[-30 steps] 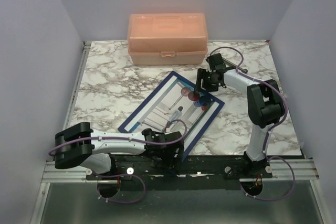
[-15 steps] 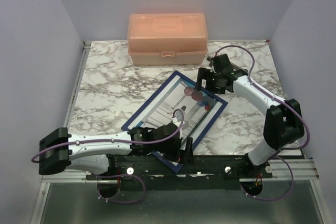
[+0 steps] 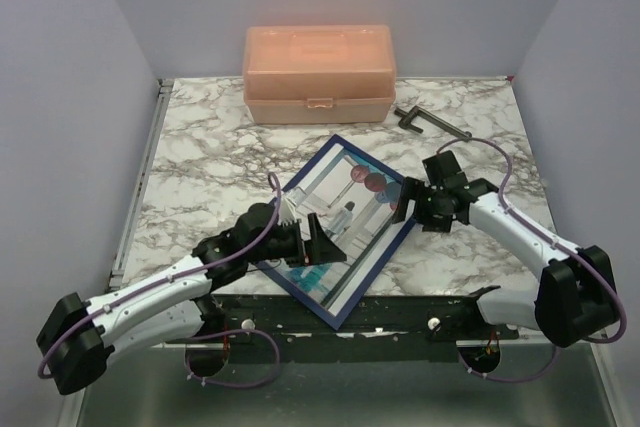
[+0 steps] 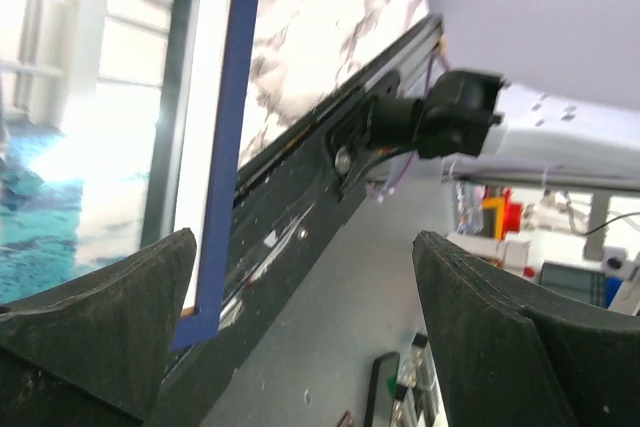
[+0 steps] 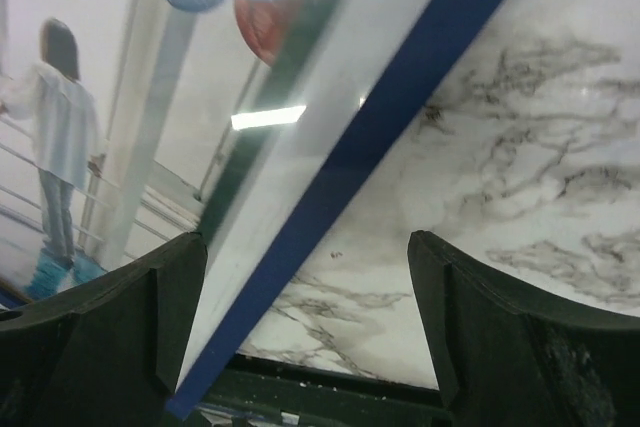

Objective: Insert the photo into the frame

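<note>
At the near edge, the frame (image 5: 382, 127) now lies more toward the arms than a second ago: its near corner hangs over the table (image 3: 200, 157) edge and onto the black rail (image 3: 400, 312). The photo (image 3: 360, 209) sits inside the blue border, picture side up, and the light strips mirrored on it suggest that glass covers it. The left tool (image 3: 322, 244) was low at that near corner. It has now risen over the left half of the frame, with fingers spread wide and holding nothing. Farther on, the right tool (image 3: 404, 205) has left the far corner and stands at the right edge of the frame, also spread and empty. Its retreat uncovers a dark clamp (image 3: 430, 119) on the far right of the table. The peach box (image 3: 318, 72) at the back is as it was. Both tools have let go and the photo looks seated, so I judge the task nearly finished. The overhanging corner is the one risk.
</note>
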### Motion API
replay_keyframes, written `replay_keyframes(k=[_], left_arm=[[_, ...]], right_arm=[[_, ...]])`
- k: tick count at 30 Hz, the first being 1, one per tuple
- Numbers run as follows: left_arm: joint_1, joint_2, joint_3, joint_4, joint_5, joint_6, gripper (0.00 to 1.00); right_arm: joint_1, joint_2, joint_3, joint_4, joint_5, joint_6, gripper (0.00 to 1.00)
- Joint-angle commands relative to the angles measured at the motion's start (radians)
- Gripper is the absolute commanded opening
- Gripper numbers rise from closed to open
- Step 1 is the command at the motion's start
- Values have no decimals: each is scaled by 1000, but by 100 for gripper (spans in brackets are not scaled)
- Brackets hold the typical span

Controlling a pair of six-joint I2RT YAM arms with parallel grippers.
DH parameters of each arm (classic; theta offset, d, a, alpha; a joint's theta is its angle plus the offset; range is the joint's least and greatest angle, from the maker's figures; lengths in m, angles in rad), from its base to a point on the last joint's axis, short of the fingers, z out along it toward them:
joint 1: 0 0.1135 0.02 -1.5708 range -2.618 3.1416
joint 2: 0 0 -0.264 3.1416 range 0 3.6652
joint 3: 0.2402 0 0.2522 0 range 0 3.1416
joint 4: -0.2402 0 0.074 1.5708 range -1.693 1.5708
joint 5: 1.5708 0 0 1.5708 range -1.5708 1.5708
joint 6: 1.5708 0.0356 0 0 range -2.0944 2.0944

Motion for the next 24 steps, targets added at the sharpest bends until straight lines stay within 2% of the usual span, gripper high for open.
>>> replay_keyframes(k=[1,8,12,15,22,24], left_arm=[[126,-124,25,-67,67,63,92],[261,-189,132,-324,25,184,93],[288,-183,171,-440,-37,234,93],[295,-174,188,-508,-91,255,93],[306,-151,232,-661,-274,291,93],[313,-139,248,-705,-328,306,93]], right_arm=[[-1,-50,-101,0,-55,85,87],[1,52,-182,123,-145,102,71],[1,87,-166,160,-163,102,58],[3,106,-142,159,-139,94,57],[5,182,-119,167,-106,48,38],[5,204,-108,167,-89,32,36]])
